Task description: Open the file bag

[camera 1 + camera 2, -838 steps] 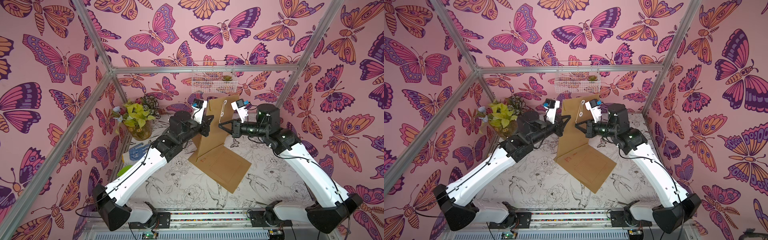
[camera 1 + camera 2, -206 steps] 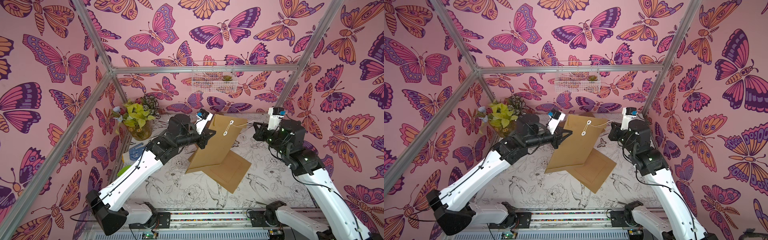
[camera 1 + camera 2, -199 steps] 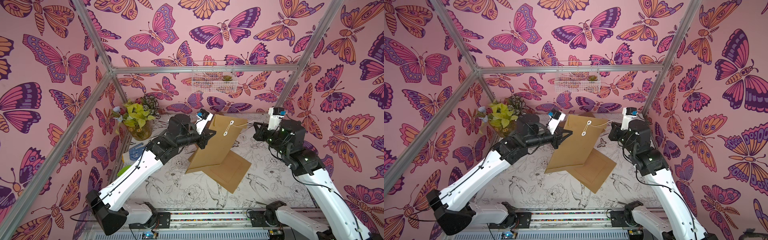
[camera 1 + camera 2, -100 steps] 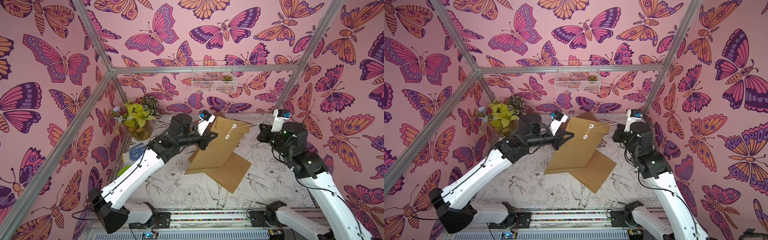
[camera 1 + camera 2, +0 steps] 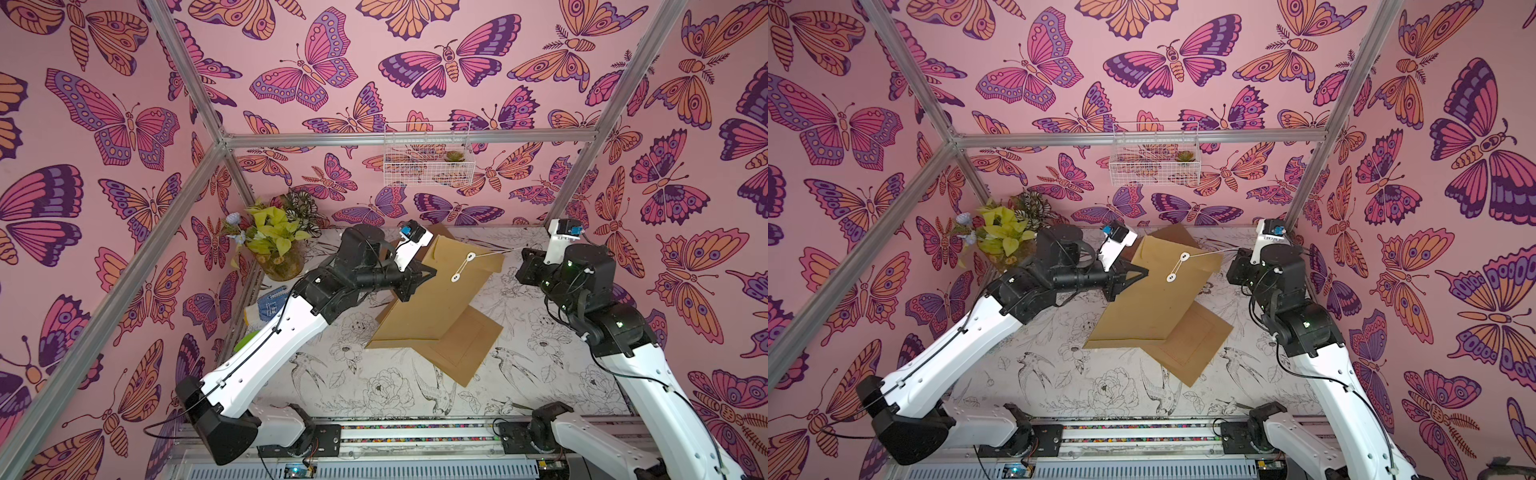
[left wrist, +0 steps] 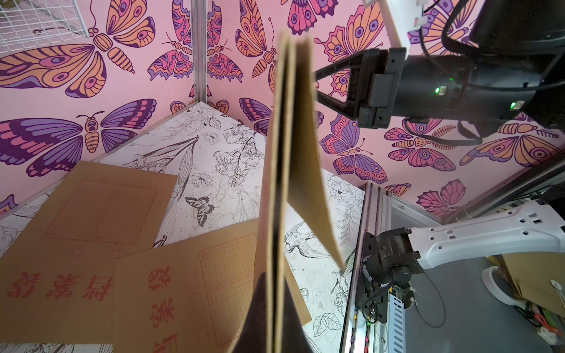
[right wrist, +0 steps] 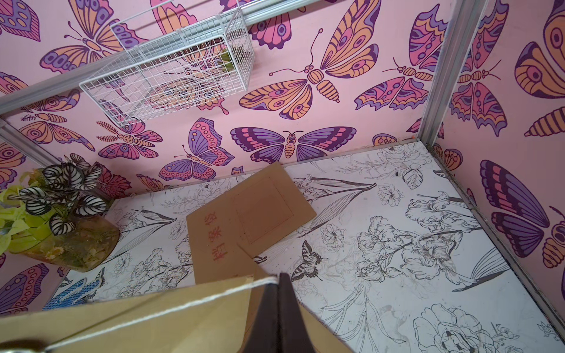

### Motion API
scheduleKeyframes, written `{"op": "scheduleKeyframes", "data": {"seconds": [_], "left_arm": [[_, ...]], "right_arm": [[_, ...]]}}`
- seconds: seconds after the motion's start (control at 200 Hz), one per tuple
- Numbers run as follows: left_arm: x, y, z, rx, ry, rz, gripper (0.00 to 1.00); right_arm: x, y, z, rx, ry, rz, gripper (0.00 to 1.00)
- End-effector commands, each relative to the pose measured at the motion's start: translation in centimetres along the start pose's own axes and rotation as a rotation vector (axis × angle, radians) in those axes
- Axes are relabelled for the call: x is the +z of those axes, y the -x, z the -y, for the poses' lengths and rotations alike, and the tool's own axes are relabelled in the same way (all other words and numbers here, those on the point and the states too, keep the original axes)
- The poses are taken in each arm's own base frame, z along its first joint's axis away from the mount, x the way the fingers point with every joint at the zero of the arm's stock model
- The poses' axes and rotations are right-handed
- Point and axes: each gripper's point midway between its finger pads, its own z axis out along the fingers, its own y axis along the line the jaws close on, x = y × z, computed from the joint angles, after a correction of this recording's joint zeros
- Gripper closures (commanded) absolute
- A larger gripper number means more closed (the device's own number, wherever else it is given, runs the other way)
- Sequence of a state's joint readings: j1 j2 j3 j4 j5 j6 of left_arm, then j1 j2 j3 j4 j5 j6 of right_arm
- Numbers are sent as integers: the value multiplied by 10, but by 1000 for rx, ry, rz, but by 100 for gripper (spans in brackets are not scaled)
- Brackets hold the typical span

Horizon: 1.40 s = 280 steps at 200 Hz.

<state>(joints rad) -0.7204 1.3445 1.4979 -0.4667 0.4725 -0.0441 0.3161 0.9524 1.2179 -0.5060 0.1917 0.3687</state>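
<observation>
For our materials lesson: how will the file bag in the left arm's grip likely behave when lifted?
Probably stiff: the file bag looks nearly flat with the left fingers pinching one edge. Likely light, as that pinch props it up. Its outer sheet peels away, so pull on the string may flex it.

Bright, even light; shadows lie soft. The file bag (image 6: 301,146) blurs close to the left wrist camera.

Pink butterfly walls (image 5: 332,62), floral-sketch floor (image 5: 374,386), seemingly aluminium frame (image 5: 332,139).
</observation>
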Motion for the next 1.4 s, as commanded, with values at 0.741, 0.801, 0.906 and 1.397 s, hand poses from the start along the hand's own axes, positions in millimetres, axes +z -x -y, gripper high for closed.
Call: {"op": "scheduleKeyframes", "data": {"seconds": [0.741,0.801,0.906,1.397], "left_arm": [[10,-17,11,30,-38,-107,100],[12,-17,13,29,-39,-110,100],[16,-18,15,31,-37,-120,100],[30,-28,13,43,12,-154,100]], "right_arm": [[-16,37,-41,3,227,104,100],[-17,40,-47,13,255,110,100],[-20,49,-53,17,283,127,100],[-34,74,-103,0,540,135,100]]}}
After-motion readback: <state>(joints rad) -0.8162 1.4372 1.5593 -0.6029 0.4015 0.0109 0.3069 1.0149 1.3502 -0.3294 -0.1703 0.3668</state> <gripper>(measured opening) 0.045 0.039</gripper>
